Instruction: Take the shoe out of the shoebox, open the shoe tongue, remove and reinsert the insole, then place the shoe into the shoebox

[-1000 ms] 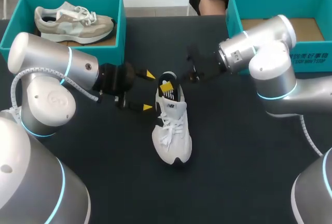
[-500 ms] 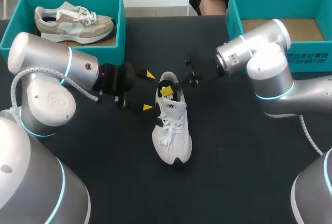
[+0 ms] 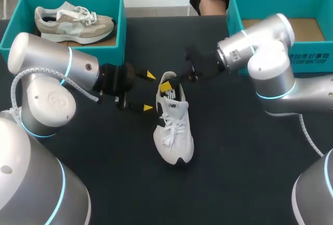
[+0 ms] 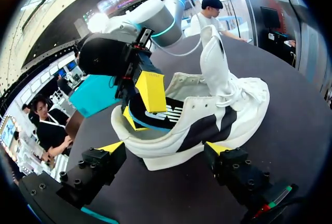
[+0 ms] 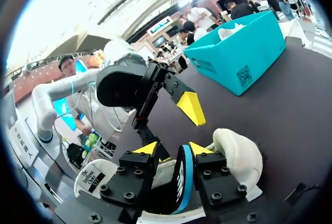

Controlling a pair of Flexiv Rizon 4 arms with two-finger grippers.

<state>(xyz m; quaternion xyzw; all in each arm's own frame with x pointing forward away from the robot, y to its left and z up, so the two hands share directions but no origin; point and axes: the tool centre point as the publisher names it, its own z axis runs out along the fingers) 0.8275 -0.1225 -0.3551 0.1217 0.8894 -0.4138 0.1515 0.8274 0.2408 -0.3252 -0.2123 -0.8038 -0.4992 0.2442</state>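
Note:
A white shoe (image 3: 174, 126) lies on the black table, toe toward the front, tongue (image 4: 212, 58) raised. My left gripper (image 3: 149, 91) is open at the shoe's left side by the heel; in the left wrist view the gripper (image 4: 165, 149) straddles the shoe's side without gripping. My right gripper (image 3: 167, 85) comes from the right into the heel opening. The black, blue-edged insole (image 5: 182, 177) stands up between its fingers, and the gripper (image 5: 174, 149) is open. The insole (image 4: 155, 117) shows raised at the heel. A fingertip (image 5: 189, 107) of the left gripper shows ahead.
A teal shoebox (image 3: 122, 22) at the back left holds a beige shoe (image 3: 73, 22). A second teal shoebox (image 3: 234, 11) stands at the back right, behind my right arm. Bare table lies in front of the shoe.
The right gripper's fingers closed at the heel opening and have spread again. The right wrist shifted slightly and the shoe nudged a little to the right. The left arm stayed still.

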